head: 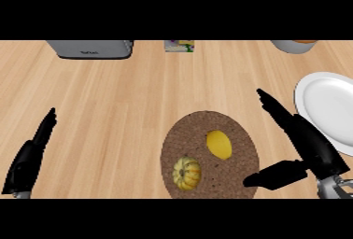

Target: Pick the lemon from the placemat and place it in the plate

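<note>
Smooth yellow oval lemon (219, 144) lies right of centre on the round brown woven placemat (207, 126), low in frame, beside a small ribbed yellow-green squash (186, 173). Right hand (303, 140) open, fingers straight, holding nothing, between placemat and white round plate (328, 105). Left hand (31, 156) open, lower left.

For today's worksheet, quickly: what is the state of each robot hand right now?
Left hand: open, fingers straight, holding nothing.
Right hand: open, thumb spread, holding nothing; lemon lies on the placemat.
</note>
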`<state>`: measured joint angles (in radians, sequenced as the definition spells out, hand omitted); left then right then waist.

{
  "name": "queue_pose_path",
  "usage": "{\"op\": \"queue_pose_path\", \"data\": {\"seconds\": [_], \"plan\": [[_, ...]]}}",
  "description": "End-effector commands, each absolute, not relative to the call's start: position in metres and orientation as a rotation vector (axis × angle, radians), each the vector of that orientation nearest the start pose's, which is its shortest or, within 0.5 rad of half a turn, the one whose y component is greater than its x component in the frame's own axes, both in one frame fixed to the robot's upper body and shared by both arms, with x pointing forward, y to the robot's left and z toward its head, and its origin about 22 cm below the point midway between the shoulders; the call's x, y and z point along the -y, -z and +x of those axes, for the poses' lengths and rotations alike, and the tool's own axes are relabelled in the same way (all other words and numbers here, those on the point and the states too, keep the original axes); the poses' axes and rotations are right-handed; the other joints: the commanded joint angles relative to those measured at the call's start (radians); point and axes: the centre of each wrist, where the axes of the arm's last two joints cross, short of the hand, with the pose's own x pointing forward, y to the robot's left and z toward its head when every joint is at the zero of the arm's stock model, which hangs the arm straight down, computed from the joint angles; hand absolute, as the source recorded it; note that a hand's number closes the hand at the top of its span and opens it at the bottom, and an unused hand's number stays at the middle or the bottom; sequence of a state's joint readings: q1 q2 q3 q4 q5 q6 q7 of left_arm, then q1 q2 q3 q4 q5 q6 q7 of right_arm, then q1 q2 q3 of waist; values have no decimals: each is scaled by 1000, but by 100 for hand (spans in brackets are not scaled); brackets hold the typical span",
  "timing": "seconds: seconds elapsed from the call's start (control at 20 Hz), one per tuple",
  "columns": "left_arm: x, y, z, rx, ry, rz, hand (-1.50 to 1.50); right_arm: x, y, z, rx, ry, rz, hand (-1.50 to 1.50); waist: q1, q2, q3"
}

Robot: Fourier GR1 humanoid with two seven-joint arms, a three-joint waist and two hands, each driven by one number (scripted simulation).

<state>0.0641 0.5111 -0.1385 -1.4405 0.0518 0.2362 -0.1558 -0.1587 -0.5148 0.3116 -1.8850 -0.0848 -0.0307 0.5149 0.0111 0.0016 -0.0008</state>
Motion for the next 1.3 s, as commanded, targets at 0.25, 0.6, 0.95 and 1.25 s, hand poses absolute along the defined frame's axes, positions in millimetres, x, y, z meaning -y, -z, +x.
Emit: {"op": "queue_pose_path", "data": {"seconds": [0.25,0.6,0.95,1.25], "plan": [[-323,16,221,1516,311,453,0,223,-88,278,1180,-888,-190,-150,3,1,1],[-339,18,237,1492,288,467,0,215,-76,278,1153,-941,-135,-150,-13,-1,1],[-331,14,218,1535,304,483,0,189,-33,305,1124,-995,-81,-150,-3,0,1],[-338,12,218,1515,287,463,0,192,-41,300,1072,-1029,-89,-150,-9,-2,1]]}}
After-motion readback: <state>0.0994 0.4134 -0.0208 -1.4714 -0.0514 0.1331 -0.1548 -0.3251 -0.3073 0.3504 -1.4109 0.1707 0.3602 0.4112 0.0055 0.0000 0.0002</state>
